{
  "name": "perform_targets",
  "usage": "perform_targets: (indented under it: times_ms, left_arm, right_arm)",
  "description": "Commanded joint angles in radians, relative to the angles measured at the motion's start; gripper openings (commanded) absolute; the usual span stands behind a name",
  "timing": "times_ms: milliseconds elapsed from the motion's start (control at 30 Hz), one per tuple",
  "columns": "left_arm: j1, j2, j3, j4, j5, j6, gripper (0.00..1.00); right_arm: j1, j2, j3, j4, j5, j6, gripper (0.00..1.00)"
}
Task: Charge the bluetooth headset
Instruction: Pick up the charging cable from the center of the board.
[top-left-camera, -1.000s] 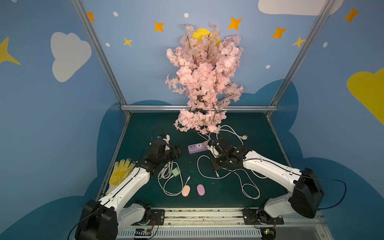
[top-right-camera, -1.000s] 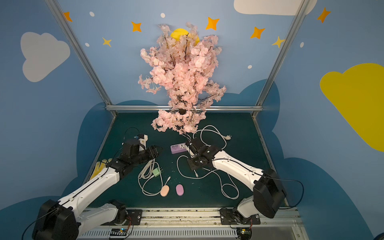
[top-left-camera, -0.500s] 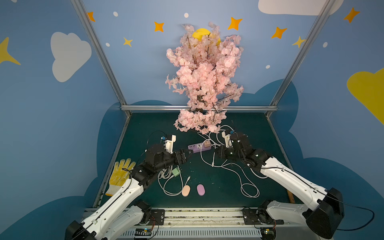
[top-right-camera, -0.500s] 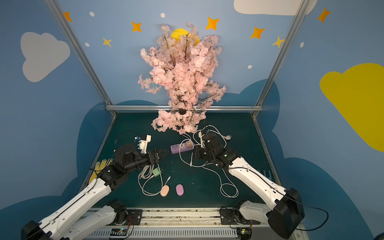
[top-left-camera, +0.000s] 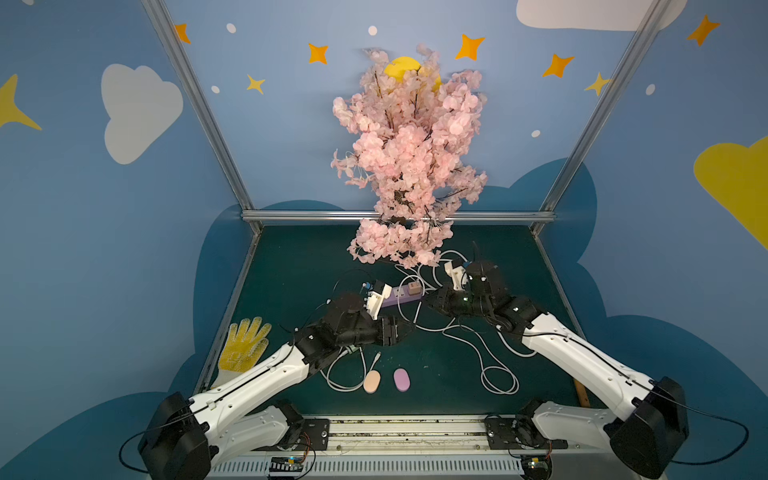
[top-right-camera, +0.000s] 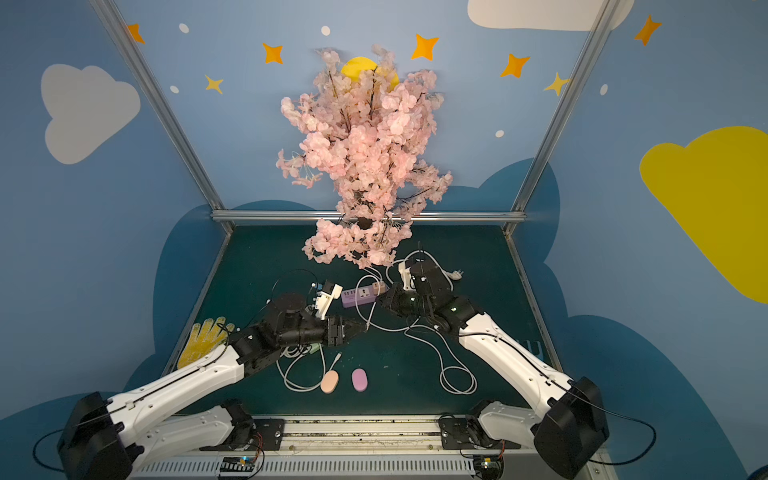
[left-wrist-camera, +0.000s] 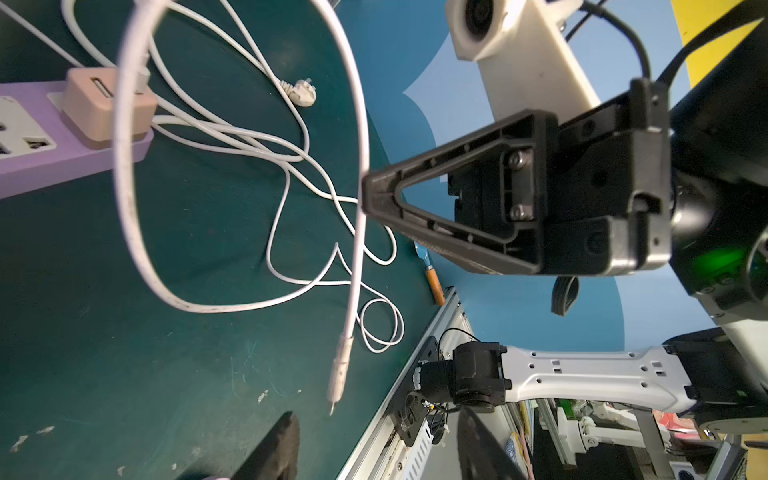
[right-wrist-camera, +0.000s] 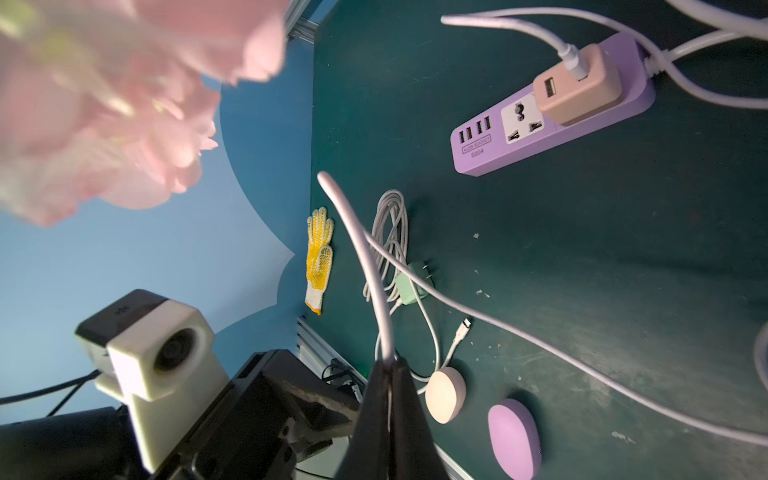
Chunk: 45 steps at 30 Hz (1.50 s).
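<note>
Two oval headset cases lie near the table's front, one peach (top-left-camera: 371, 382) (right-wrist-camera: 445, 395) and one purple (top-left-camera: 401, 380) (right-wrist-camera: 514, 436). My right gripper (top-left-camera: 430, 301) (right-wrist-camera: 388, 365) is shut on a pale pink cable (left-wrist-camera: 354, 291) above the table. That cable runs back to the pink adapter (right-wrist-camera: 577, 89) on the purple power strip (top-left-camera: 401, 295) (right-wrist-camera: 540, 124). Its free connector (left-wrist-camera: 340, 365) hangs down just ahead of my left gripper (top-left-camera: 405, 330) (left-wrist-camera: 376, 415). The left gripper is open and holds nothing.
A pink blossom tree (top-left-camera: 411, 166) overhangs the back of the table above the strip. A coiled white cable with a green plug (right-wrist-camera: 409, 286) lies left of the cases. More white cable loops (top-left-camera: 494, 374) lie at the right. A yellow glove (top-left-camera: 245, 340) lies at the left edge.
My right gripper has risen off the table with the cable and turned towards the left arm. My left gripper has moved right to the table's middle, close to the hanging connector.
</note>
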<state>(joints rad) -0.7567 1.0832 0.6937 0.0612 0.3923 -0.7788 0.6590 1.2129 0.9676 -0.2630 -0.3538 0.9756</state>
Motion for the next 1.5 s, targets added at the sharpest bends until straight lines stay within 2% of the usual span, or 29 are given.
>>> perform_targets:
  times_ms: [0,167,400,533,900,1067,1267,1467]
  left_arm:
    - [-0.015,0.009,0.035,0.058,0.030,0.004,0.57]
    - [-0.022,0.041,0.039,0.069,0.026,0.007,0.51]
    - [-0.023,0.096,0.071,0.069,0.042,0.019,0.31]
    - [-0.022,0.092,0.070,0.064,0.033,0.022,0.29]
    - [-0.021,-0.027,0.008,0.006,-0.132,0.043,0.69]
    - [-0.018,0.006,0.019,0.046,-0.094,0.031,0.72]
    - [-0.026,0.084,0.041,0.102,-0.022,0.008,0.47]
    - [-0.026,0.073,0.040,0.089,-0.030,0.012,0.21]
  right_arm:
    - [-0.011,-0.013,-0.034,0.076,-0.034,0.061,0.00]
    - [-0.018,-0.010,-0.035,0.096,-0.067,0.089,0.00]
    - [-0.034,-0.015,-0.036,0.109,-0.099,0.121,0.00]
    - [-0.044,-0.026,-0.043,0.111,-0.097,0.124,0.00]
    - [-0.061,-0.045,-0.049,0.123,-0.121,0.139,0.00]
    - [-0.062,-0.046,-0.047,0.126,-0.131,0.143,0.00]
    - [-0.062,-0.047,-0.050,0.140,-0.142,0.156,0.00]
    - [-0.062,-0.046,-0.056,0.145,-0.131,0.161,0.00]
